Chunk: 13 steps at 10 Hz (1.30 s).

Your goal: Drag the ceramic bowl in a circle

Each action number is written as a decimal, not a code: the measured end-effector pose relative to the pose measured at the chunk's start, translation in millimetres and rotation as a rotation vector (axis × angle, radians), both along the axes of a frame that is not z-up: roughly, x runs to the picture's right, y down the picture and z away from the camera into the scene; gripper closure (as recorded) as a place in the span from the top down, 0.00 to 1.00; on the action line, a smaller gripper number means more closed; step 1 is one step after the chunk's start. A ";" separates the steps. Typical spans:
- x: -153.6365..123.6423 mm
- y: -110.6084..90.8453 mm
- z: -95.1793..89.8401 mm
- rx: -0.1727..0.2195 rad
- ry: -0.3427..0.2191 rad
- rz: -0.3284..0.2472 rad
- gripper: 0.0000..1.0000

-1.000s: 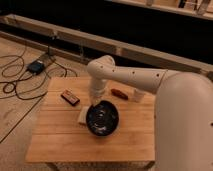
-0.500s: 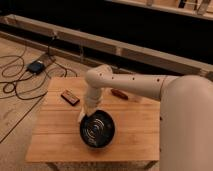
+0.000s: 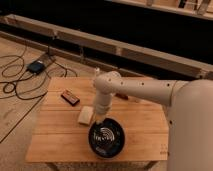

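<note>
Since the earlier frame, the ceramic bowl (image 3: 106,137) is nearer the surface's (image 3: 55,135) lower front edge. Reaching down at frame centre, the gripper (image 3: 100,120) has its fingers closed on the bowl's upper-left rim.

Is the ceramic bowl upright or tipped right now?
Upright: the ceramic bowl is held above the wooden table, its shiny inside facing up. The gripper reaches down at its far rim.

From my seat the feed is dim, warm and soft throughout. The light wooden counter (image 3: 60,135) is the brightest area; the background toward twelve o'clock is nearly black. Glare rings glint inside the glossy black ceramic bowl (image 3: 106,136), below the shut claw (image 3: 100,121).
</note>
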<state>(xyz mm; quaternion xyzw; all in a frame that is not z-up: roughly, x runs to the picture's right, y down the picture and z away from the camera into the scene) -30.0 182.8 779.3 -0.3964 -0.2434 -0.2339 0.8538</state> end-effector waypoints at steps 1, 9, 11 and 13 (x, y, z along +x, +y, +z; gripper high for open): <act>21.0 1.4 3.0 -0.008 0.047 0.012 0.02; 112.4 -49.3 26.0 0.029 0.251 0.039 0.02; 109.6 -70.5 36.2 0.045 0.252 0.003 0.02; 98.8 -84.0 44.4 0.057 0.238 -0.021 0.02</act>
